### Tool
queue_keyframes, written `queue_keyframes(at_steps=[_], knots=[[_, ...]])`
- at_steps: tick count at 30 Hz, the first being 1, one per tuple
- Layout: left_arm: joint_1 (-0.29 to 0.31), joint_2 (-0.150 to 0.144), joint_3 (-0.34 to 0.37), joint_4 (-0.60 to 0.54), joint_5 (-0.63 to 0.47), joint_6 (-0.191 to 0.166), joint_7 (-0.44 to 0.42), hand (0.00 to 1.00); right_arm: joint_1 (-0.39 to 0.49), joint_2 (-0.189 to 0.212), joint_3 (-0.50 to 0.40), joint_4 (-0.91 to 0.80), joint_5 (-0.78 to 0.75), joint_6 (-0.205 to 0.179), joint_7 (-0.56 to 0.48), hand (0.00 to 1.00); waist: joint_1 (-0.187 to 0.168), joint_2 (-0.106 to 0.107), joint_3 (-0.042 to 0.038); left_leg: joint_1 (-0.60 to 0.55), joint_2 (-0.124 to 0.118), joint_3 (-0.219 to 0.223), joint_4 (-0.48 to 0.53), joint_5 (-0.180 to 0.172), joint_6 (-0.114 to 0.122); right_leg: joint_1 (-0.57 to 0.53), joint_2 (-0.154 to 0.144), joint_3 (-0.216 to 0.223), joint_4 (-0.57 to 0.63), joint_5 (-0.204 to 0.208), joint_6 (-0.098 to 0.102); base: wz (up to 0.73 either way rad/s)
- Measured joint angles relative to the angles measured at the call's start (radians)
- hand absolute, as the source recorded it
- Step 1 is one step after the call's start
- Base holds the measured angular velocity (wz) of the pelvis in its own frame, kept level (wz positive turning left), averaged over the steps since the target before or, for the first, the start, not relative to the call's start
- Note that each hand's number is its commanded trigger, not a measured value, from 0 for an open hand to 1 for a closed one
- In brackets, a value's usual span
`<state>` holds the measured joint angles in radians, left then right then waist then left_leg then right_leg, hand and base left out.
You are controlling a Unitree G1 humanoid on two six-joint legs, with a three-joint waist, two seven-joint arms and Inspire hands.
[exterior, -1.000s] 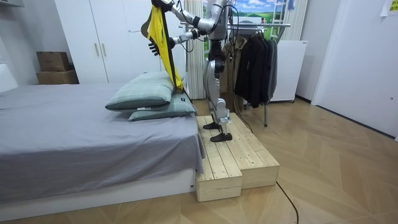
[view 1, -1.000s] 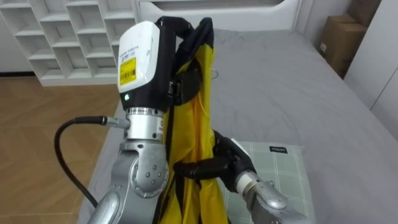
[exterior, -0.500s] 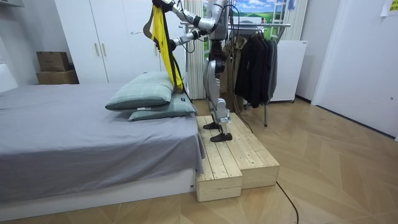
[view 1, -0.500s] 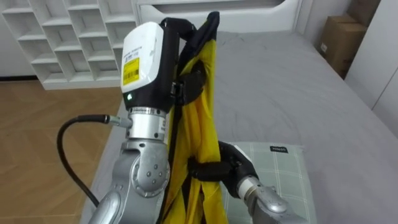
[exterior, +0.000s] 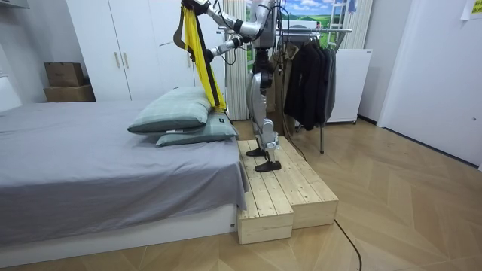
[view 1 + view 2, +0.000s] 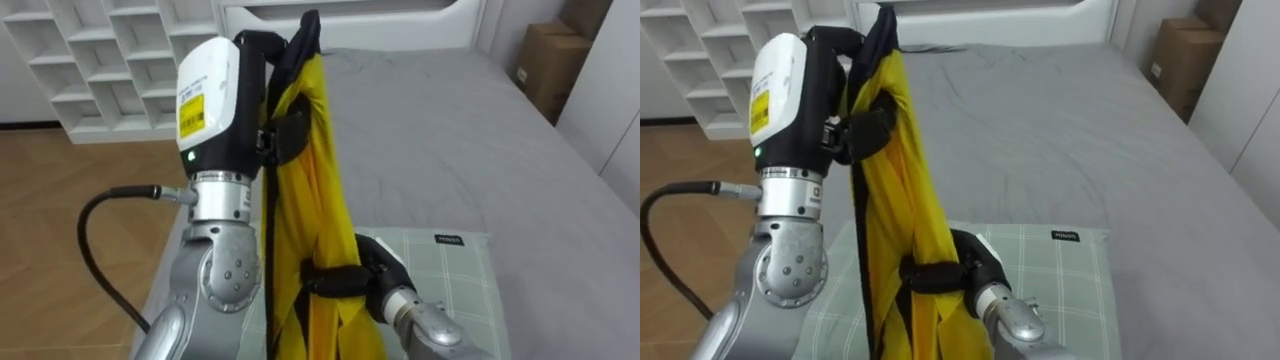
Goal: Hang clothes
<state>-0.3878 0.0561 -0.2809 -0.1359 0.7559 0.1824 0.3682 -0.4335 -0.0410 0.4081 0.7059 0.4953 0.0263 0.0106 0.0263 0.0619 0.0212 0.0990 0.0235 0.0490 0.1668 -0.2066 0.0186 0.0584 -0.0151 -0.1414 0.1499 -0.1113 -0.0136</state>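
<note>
I see the yellow piece of clothing [image 6: 318, 170] hanging from my left hand [image 6: 232, 100], whose fingers curl tight over its top. Lower down, my right hand [image 6: 372, 272] wraps round the cloth too. Under that hand lies a green pillow [image 6: 455, 295]. The room view adds the clothes rack [image 5: 315, 69] behind the robot.

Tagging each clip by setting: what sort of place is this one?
Most likely a bedroom: a grey bed with pillows, white wardrobes along the wall, and a rack of dark clothes behind the robot.
</note>
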Motion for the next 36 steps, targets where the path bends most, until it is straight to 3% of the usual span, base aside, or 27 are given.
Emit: queue_keyframes(at_steps=[9,15,29,30,31,32,36], knots=[[0.0,-0.007,-0.028,0.001,0.0,-0.023,-0.009,1.0,0.0,-0.001,0.0,0.003,-0.013,0.017,-0.008,1.0,0.004,-0.003,0.0014,0.005,0.002,0.005,-0.001,0.0,0.0,0.0,0.0,0.002,0.001,0.0,0.0,-0.01],[0.0,-0.005,-0.038,0.001,0.0,-0.027,-0.012,1.0,0.001,-0.005,-0.001,0.003,-0.026,0.02,-0.013,1.0,0.002,-0.019,0.0052,0.013,0.001,0.005,-0.002,0.0,0.0,0.006,0.0,0.003,0.001,0.0,0.0,0.0],[0.005,0.01,-0.058,0.001,-0.001,-0.044,-0.01,1.0,0.001,0.0,-0.001,0.003,-0.109,0.02,-0.066,1.0,-0.009,-0.027,0.0027,0.025,0.003,0.022,0.0,0.0,0.0,0.014,0.0,0.012,0.003,0.0,0.0,-0.02],[0.006,0.01,-0.058,0.001,-0.002,-0.046,-0.01,0.76,0.002,0.0,-0.001,0.003,-0.11,0.02,-0.066,1.0,-0.011,-0.028,0.0025,0.025,0.002,0.022,0.0,0.0,0.0,0.014,0.0,0.013,0.003,0.0,0.0,0.0],[0.007,0.01,-0.058,0.001,-0.002,-0.049,-0.01,0.16,0.001,-0.001,-0.001,0.003,-0.111,0.02,-0.067,1.0,-0.015,-0.028,0.0021,0.025,0.002,0.022,0.0,0.0,0.0,0.014,0.0,0.014,0.003,0.0,0.0,0.0],[0.008,0.009,-0.058,0.001,-0.011,-0.052,-0.01,0.0,0.001,-0.001,-0.001,0.003,-0.114,0.02,-0.071,1.0,-0.018,-0.029,0.0011,0.024,0.002,0.022,0.0,0.0,0.0,0.014,0.0,0.014,0.003,0.0,0.0,0.0],[0.011,0.01,-0.058,0.001,-0.048,-0.054,-0.01,0.0,0.002,-0.004,-0.014,0.003,-0.154,0.02,-0.1,1.0,-0.023,-0.038,-0.005,0.025,0.001,0.021,0.001,0.0,0.0,0.015,0.001,0.017,0.004,0.0,0.0,0.0]])
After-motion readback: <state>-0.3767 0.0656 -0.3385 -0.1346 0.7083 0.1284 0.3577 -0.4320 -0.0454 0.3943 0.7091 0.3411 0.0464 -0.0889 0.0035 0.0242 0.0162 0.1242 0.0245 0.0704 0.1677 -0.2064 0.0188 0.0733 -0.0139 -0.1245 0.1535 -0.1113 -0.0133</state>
